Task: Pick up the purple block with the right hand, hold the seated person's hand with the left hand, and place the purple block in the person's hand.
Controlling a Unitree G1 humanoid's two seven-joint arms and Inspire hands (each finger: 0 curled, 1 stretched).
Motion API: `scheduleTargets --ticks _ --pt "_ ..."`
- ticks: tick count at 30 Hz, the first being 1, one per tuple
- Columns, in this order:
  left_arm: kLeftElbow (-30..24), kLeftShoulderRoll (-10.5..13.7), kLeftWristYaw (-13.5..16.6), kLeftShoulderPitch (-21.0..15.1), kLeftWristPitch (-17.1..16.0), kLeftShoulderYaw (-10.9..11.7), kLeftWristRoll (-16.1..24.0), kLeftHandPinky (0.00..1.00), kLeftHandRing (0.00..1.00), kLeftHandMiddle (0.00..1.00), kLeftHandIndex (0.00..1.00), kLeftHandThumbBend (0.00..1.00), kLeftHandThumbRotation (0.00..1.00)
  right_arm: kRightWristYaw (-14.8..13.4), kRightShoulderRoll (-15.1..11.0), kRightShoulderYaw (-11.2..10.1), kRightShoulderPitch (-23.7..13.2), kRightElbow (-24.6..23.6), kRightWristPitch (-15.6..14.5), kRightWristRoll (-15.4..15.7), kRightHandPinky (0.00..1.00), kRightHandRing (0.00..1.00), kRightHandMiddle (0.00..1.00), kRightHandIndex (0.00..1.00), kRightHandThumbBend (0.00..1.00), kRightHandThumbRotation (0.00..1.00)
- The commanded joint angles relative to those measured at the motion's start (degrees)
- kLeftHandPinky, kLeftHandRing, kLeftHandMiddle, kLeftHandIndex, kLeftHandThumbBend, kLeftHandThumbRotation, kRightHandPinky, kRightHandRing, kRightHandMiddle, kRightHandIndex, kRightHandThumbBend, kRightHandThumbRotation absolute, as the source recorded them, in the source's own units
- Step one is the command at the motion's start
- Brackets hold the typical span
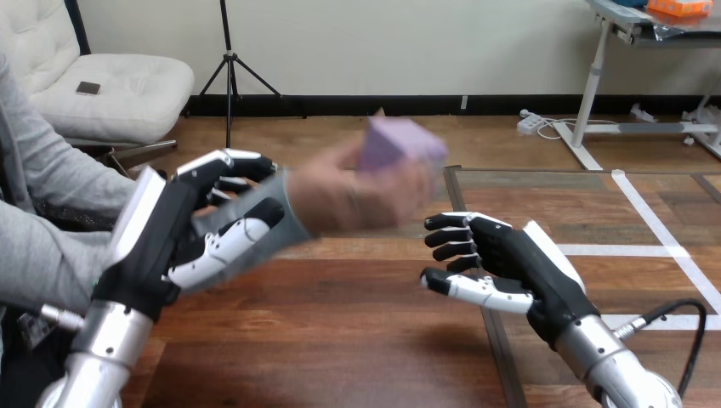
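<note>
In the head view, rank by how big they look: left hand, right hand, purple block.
1. left hand, though it may only be nearer the camera
2. right hand
3. purple block, clearly smallest

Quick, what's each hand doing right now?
Left hand: half open, empty.
Right hand: open, empty; the block is in the person's hand.
</note>
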State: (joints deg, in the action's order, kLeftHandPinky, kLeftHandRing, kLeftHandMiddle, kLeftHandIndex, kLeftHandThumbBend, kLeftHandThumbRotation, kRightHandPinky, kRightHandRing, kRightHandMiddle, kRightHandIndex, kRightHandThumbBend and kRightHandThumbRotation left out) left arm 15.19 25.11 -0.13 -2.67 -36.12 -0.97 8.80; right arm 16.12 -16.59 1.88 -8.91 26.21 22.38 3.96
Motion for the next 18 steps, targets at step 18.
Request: scheduleTargets --ticks 18 --pt "0.4 -8.0 -3.0 4.5 -6.9 1.8 -8.5 0.63 0.72 0.72 0.68 0.72 0.97 -1.5 4.2 -1.7 6.7 -13.8 -3.2 -6.7 0.68 0.74 0.78 0.8 0.82 0.82"
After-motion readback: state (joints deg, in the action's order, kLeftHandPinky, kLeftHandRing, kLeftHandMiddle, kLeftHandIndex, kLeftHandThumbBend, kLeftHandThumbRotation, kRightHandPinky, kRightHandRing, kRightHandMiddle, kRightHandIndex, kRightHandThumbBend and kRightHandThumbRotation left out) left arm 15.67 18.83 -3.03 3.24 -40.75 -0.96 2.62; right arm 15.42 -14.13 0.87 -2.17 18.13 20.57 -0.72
